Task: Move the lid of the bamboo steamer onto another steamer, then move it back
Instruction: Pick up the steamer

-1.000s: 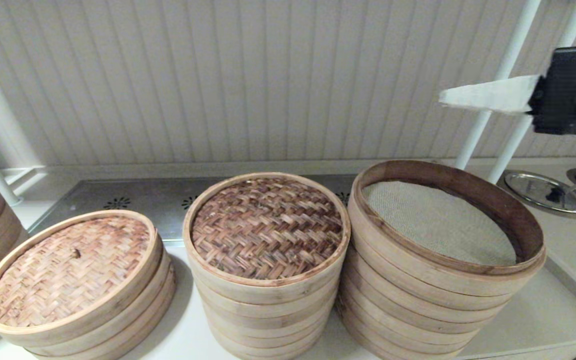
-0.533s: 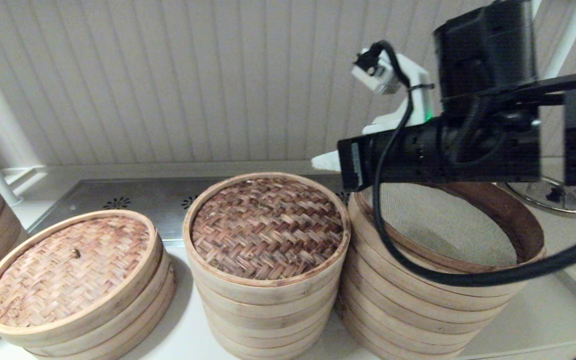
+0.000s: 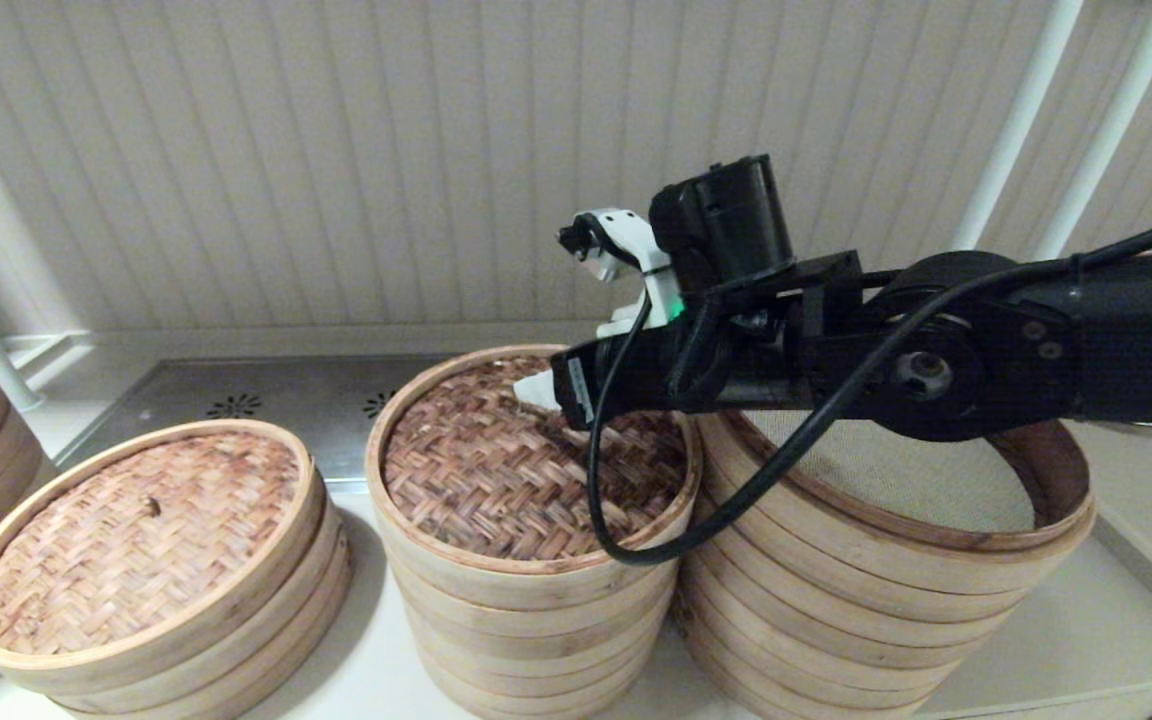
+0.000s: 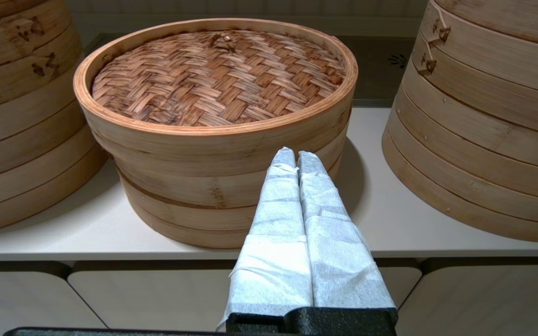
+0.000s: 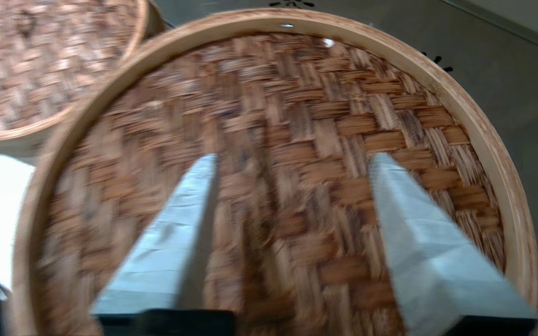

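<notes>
Here the right gripper (image 5: pixel 292 161) hangs over the bamboo steamer lid (image 3: pixel 526 470), its fingers spread wide inside the pale rim. The lid's edge touches another steamer (image 3: pixel 936 560). The left gripper (image 4: pixel 296 156), fingers pressed together, stays low before the counter.

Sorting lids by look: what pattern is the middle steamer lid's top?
Dark brown herringbone weave on the bamboo steamer lid, clearest in the head view.

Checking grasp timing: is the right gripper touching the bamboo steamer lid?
Cannot tell. In the right wrist view the right gripper is open over the bamboo steamer lid; neither gap nor contact shows.

No readable text, label, brand, number or sign shows anywhere in these views.
</notes>
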`<state>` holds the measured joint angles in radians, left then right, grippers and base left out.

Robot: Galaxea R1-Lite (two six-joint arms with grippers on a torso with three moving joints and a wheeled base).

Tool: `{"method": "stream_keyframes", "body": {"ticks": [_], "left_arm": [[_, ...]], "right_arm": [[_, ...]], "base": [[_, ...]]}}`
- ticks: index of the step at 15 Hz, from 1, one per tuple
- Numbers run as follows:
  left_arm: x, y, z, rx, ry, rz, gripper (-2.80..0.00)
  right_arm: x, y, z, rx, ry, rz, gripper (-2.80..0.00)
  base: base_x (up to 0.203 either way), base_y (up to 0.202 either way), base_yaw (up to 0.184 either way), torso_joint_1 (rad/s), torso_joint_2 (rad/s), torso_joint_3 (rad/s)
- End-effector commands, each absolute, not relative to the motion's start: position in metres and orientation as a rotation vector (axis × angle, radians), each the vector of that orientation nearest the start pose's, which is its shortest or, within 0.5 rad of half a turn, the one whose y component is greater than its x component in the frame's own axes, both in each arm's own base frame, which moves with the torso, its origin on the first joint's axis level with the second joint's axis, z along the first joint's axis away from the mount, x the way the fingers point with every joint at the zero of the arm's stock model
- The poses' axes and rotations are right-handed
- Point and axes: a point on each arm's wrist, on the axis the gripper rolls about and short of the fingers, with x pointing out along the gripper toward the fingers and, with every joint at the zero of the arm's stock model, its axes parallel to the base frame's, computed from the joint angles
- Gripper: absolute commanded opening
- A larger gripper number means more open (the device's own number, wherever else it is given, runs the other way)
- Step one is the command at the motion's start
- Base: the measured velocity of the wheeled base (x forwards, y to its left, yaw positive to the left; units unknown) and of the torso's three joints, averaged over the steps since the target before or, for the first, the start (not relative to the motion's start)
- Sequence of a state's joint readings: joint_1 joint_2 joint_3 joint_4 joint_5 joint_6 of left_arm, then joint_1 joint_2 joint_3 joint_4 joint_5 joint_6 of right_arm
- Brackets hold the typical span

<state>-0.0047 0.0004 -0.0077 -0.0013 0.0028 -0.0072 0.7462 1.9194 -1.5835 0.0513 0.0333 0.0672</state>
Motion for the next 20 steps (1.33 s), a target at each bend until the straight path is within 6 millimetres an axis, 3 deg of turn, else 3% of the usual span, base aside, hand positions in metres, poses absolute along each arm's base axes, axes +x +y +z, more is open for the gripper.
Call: {"method": "stream_keyframes", "body": {"ticks": [1, 9, 10, 20], "left_arm": [[-0.023, 0.0, 0.078, -0.008, -0.01, -0.002, -2.8], [-0.023, 0.0, 0.078, -0.008, -0.008, -0.002, -2.8], [-0.023, 0.0, 0.078, -0.008, -0.009, -0.002, -2.8], [-0.023, 0.0, 0.078, -0.008, -0.01, -0.002, -2.8]], "right_arm": [[0.292, 0.271, 0.244, -0.086, 0.425, 0.753, 0.0], [0.3, 0.276, 0.245, -0.087, 0.404, 0.711, 0.0], [0.3, 0.278, 0.243, -0.09, 0.406, 0.71, -2.8], [0.292, 0.285, 0.236, -0.105, 0.418, 0.72, -2.8]], "base": [[0.0, 0.0, 0.0, 0.0, 0.0, 0.0], [0.0, 0.0, 0.0, 0.0, 0.0, 0.0], [0.0, 0.0, 0.0, 0.0, 0.0, 0.0], [0.0, 0.0, 0.0, 0.0, 0.0, 0.0]]}}
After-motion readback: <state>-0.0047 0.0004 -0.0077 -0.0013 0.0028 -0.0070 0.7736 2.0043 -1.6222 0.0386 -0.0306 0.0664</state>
